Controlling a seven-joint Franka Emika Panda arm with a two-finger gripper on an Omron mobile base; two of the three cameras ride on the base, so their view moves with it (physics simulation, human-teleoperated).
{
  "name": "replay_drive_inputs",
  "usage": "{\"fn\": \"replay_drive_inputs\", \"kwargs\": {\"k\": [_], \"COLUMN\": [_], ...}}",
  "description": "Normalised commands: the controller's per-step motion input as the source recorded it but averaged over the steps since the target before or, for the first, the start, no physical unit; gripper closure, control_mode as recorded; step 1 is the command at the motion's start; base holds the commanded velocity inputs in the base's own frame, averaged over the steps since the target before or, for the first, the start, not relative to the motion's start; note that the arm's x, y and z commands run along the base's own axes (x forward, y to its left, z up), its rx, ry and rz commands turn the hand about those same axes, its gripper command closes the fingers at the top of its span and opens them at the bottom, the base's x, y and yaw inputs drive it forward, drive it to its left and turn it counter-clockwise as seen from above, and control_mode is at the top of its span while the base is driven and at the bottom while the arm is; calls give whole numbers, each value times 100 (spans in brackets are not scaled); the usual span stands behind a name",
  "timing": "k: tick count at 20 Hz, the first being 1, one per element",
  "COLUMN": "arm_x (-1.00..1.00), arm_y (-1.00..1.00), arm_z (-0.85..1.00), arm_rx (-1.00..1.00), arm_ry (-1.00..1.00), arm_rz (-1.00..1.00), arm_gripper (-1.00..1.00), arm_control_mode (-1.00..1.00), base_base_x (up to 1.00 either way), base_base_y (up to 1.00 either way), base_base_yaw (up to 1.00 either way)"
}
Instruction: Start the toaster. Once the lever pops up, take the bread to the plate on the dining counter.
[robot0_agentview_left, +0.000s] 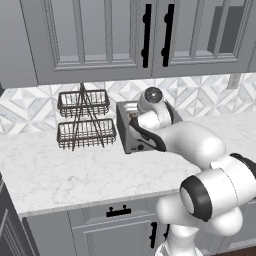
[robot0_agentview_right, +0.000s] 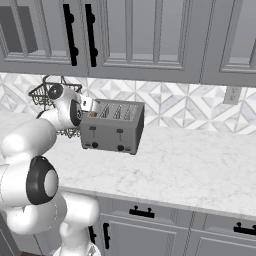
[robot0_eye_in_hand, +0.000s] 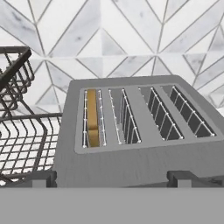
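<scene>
Wide-open end effector (robot0_eye_in_hand: 112, 178) hovers over boxy silver four-slot toaster (robot0_eye_in_hand: 135, 131), above the tan bread slice (robot0_eye_in_hand: 92, 117) in its leftmost slot, seemingly poised for extraction.

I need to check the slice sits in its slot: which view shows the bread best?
The hand view: the bread stands in the toaster's leftmost slot. The right base view catches a tan glimpse; in the left base view the arm covers most of the toaster.

Black two-tier wire basket rack (robot0_agentview_left: 83, 119), grey cabinets (robot0_agentview_right: 150, 35), patterned tiles (robot0_eye_in_hand: 131, 35)
</scene>
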Motion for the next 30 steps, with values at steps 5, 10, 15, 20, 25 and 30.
{"fn": "replay_drive_inputs", "kwargs": {"k": [5, 10, 15, 20, 25, 30], "arm_x": [0, 9, 24, 17, 6, 6], "arm_y": [0, 2, 0, 4, 9, 5], "arm_z": [2, 0, 0, 0, -1, -8], "arm_rx": [9, 0, 0, 0, 0, 0], "arm_ry": [0, 0, 2, 0, 0, 0], "arm_rz": [3, 3, 1, 0, 0, 0], "arm_gripper": [-100, -100, -100, -100, -100, -100], "arm_control_mode": [-100, -100, -100, -100, -100, -100], "base_base_x": [0, 0, 0, 0, 0, 0], "base_base_y": [0, 0, 0, 0, 0, 0], "base_base_yaw": [0, 0, 0, 0, 0, 0]}}
